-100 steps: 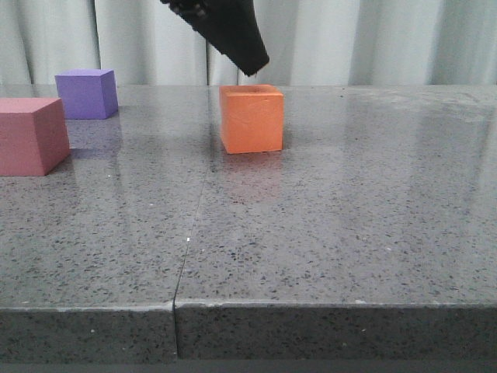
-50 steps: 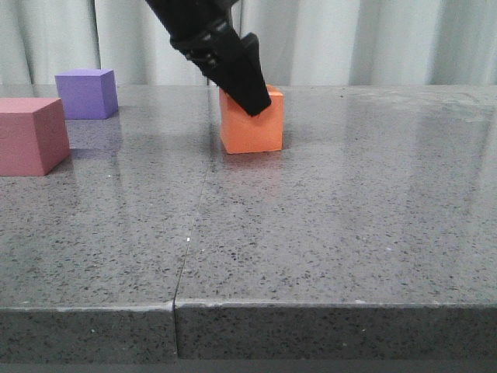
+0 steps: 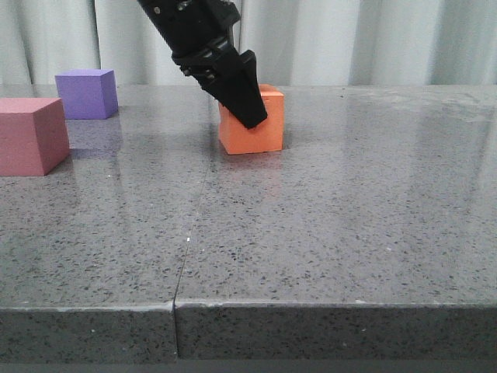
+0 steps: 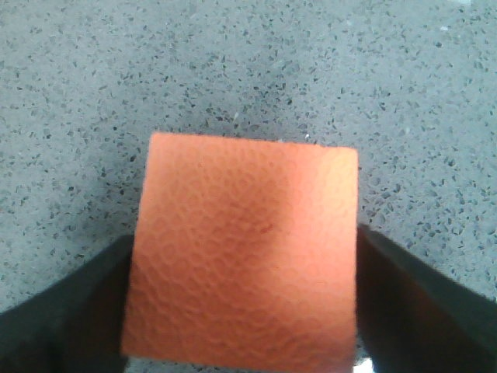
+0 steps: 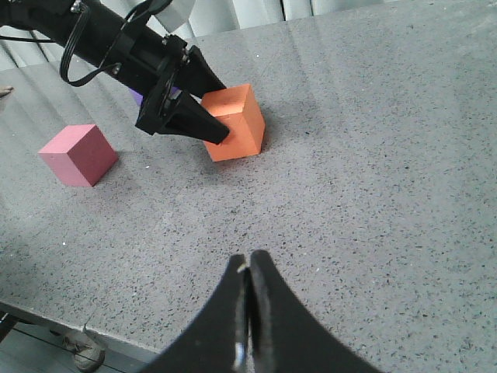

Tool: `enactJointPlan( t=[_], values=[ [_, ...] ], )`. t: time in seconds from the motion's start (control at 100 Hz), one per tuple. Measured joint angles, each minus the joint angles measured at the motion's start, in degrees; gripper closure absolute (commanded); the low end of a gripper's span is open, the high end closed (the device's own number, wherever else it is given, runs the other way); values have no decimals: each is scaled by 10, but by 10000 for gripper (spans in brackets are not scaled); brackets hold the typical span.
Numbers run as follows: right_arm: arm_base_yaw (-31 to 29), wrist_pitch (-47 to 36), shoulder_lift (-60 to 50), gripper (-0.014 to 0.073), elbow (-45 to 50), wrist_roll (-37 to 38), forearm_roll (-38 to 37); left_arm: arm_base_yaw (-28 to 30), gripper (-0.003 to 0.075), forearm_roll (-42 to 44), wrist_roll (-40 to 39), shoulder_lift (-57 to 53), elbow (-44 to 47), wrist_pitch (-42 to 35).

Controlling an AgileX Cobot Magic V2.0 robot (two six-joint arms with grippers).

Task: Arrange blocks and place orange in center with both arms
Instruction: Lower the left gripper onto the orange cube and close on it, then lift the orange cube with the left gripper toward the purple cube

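The orange cube stands on the grey stone table, centre back. It fills the left wrist view and also shows in the right wrist view. My left gripper has come down over it from the upper left, one black finger against each side of the cube, and it looks closed on it. The pink-red cube sits at the far left, also in the right wrist view. The purple cube stands behind it. My right gripper is shut and empty, high over the near part of the table.
The table's front edge runs across the near side, with a seam in the slab left of centre. Pale curtains hang behind the table. The left arm and its cables reach in above the cubes.
My left gripper has come down from above the orange cube until its fingers stand around the cube's sides. The cube has shifted very slightly. The pink-red and purple cubes have not moved.
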Motion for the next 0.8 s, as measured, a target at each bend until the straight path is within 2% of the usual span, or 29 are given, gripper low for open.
enactJointPlan(
  t=[0.1, 0.24, 0.56, 0.68, 0.8],
  values=[
    [0, 0, 0, 654, 0, 0, 0, 0, 404, 0, 0, 0, 0, 0],
    [0, 0, 0, 654, 0, 0, 0, 0, 458, 0, 0, 0, 0, 0],
    [0, 0, 0, 654, 0, 1, 0, 0, 458, 5, -1, -1, -21, -11],
    [0, 0, 0, 654, 0, 1, 0, 0, 458, 13, -40, -18, -36, -11],
    [0, 0, 0, 654, 0, 1, 0, 10, 458, 33, -112, -47, -46, -10]
  ],
)
